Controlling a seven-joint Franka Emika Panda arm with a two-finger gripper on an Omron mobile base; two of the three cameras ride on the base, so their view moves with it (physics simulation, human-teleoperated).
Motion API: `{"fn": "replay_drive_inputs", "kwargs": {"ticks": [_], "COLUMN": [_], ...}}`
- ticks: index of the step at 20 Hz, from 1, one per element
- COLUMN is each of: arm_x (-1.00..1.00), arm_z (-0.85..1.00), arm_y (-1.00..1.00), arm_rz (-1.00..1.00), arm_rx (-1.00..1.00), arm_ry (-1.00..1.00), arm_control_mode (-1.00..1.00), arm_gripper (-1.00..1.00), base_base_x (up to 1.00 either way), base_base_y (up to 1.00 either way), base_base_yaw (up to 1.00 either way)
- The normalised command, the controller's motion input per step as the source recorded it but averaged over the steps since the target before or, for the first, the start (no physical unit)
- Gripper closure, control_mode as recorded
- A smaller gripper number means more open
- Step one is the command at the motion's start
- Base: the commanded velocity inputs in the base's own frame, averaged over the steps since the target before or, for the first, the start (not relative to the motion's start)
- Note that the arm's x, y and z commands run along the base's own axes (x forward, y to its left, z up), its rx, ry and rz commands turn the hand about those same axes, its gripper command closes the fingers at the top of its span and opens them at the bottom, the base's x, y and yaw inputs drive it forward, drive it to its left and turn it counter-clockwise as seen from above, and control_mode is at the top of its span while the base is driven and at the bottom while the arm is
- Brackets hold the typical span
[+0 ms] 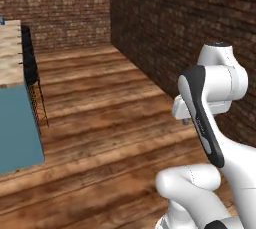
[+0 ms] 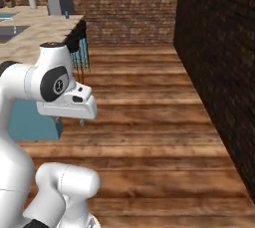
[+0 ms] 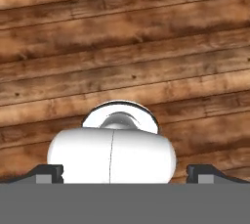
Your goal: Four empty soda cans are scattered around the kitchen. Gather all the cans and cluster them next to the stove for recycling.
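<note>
Overhead, the gripper (image 3: pixel 125 174) hangs with jaws spread wide and empty above the wooden floor (image 3: pixel 146 47)

Both base views look forward and down from behind the arm (image 1: pixel 210 118), sharing plank floor (image 1: pixel 110 123), brick walls (image 2: pixel 214 62), counter (image 2: pixel 45 30) end. Hand view faces floor closely.

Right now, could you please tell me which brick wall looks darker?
The side wall on the right; the far wall ahead looks lighter and redder.
</note>
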Motion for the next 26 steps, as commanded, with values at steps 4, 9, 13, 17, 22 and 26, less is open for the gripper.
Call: {"fn": "replay_drive_inputs", "kwargs": {"ticks": [4, 9, 13, 17, 22, 26], "arm_x": [0.00, 0.00, 0.00, 0.00, 0.00, 0.00], "arm_z": [0.00, 0.00, 0.00, 0.00, 0.00, 0.00], "arm_y": [0.00, 0.00, 0.00, 0.00, 0.00, 0.00], "arm_rz": [0.00, 0.00, 0.00, 0.00, 0.00, 0.00], "arm_rx": [0.00, 0.00, 0.00, 0.00, 0.00, 0.00], "arm_ry": [0.00, 0.00, 0.00, 0.00, 0.00, 0.00], "arm_control_mode": [1.00, 1.00, 1.00, 1.00, 1.00, 1.00], "arm_gripper": [-1.00, -1.00, -1.00, -1.00, -1.00, -1.00], "base_base_x": [1.00, 0.99, 0.97, 0.88, 0.86, 0.72], "base_base_y": [-0.57, -0.60, -0.62, -0.67, -0.72, -0.80], "base_base_yaw": [0.56, 0.55, 0.54, 0.54, 0.52, 0.51]}}
